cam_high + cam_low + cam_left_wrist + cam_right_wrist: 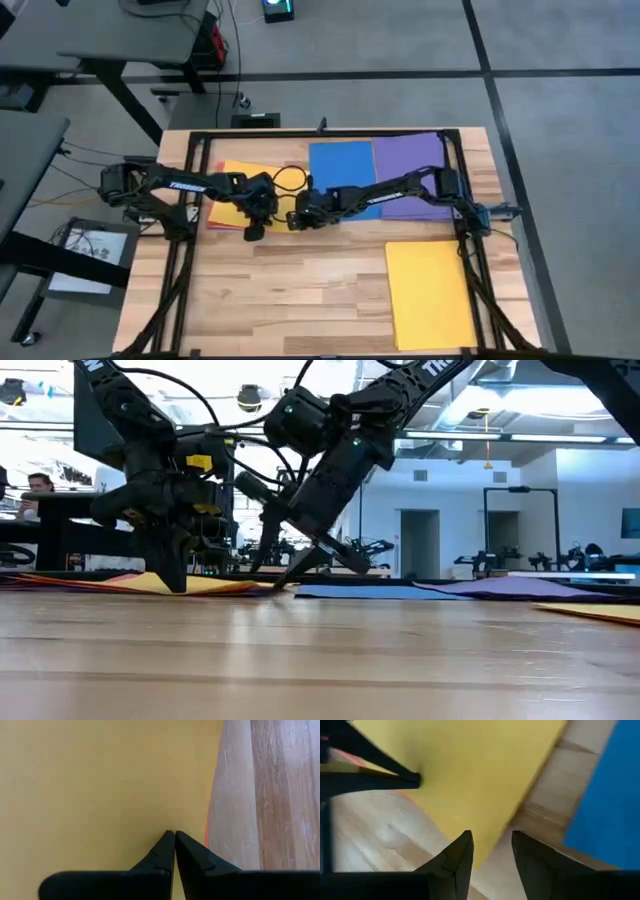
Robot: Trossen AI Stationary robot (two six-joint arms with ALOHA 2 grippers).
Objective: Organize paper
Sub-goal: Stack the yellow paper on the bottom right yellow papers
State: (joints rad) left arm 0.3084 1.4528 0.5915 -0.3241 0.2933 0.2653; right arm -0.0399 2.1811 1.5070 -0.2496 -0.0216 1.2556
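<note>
In the high view, the left gripper point(254, 230) sits left of centre, its dark fingers point(167, 851) pinched together with the tips pressed on the flat yellow paper sheet point(240, 196) near the middle of that sheet's lower edge. This sheet lies with its long axis running left to right across the frame, and a thin pink-red paper edge point(214, 225) peeks out beneath it (seen as a narrow strip along the border in the left wrist view too). The right gripper point(296, 222) is just beside the sheet's lower right corner, fingers point(455, 862) spread apart and holding nothing.

Upper centre, a blue rectangular paper sheet point(341, 170) and a purple rectangular paper sheet point(410, 165) lie side by side, edges touching. A second yellow paper sheet point(430, 295) lies at the lower right, its long axis running top to bottom, well apart from the others on the pale wooden tabletop point(290, 290).
</note>
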